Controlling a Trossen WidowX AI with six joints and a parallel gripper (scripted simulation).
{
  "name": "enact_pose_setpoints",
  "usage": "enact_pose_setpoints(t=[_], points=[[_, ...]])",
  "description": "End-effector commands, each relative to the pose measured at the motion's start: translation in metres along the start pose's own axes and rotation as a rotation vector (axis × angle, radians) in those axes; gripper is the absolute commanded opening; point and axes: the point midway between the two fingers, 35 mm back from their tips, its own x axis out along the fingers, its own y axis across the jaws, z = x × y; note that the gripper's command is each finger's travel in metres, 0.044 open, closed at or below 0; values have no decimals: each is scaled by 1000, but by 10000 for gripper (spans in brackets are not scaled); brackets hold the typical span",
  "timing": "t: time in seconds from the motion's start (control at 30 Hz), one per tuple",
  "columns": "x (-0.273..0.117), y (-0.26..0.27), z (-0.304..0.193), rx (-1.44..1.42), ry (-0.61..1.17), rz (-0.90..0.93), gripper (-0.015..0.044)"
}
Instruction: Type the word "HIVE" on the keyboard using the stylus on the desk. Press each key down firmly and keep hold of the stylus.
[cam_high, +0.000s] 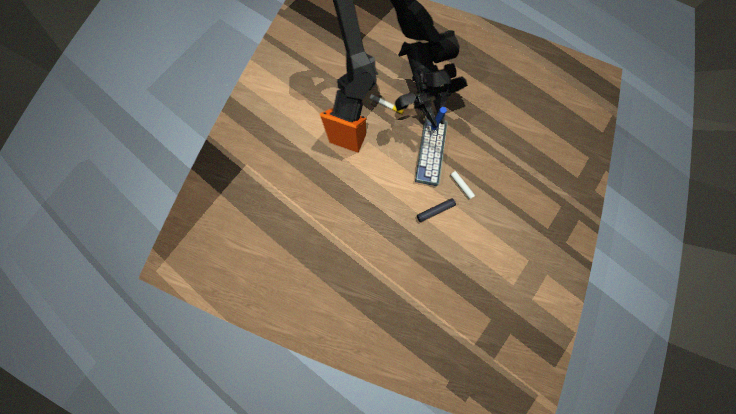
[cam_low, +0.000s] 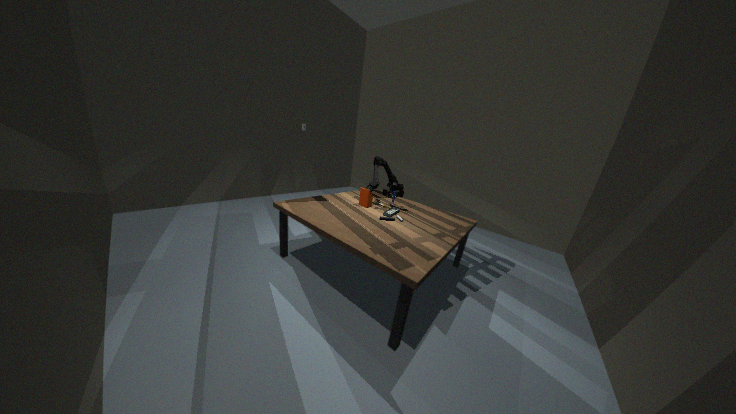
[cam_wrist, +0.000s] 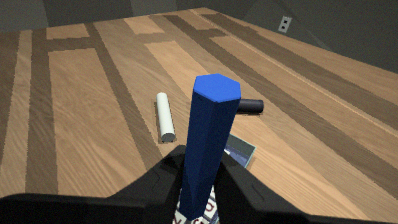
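Observation:
My gripper (cam_high: 435, 122) (cam_wrist: 199, 153) is shut on the blue stylus (cam_high: 441, 115) (cam_wrist: 212, 130). The stylus leans, with its hexagonal blue end sticking up above the fingers. The keyboard (cam_high: 431, 154) (cam_low: 391, 212) is a dark tray with rows of white letter keys. The gripper is over its end nearest the arm, and the stylus's lower end is by the keys there. In the wrist view the fingers and stylus hide most of the keyboard; only a few keys and a far corner show. Whether the tip touches a key cannot be told.
A white stick (cam_high: 462, 184) (cam_wrist: 165, 116) and a black stick (cam_high: 436, 210) (cam_wrist: 251, 106) lie beyond the keyboard's far end. A white stick with a yellow end (cam_high: 386, 103) lies right of the gripper. An orange block (cam_high: 344, 133) (cam_low: 365, 197) stands farther right, against a black arm part.

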Motion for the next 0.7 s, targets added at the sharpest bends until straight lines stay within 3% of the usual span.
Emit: enact_pose_setpoints(t=[0.0,0.67], points=[[0,-1,2,10,-9,-18,0],[10,-2,-24,11,-9,-18,0]])
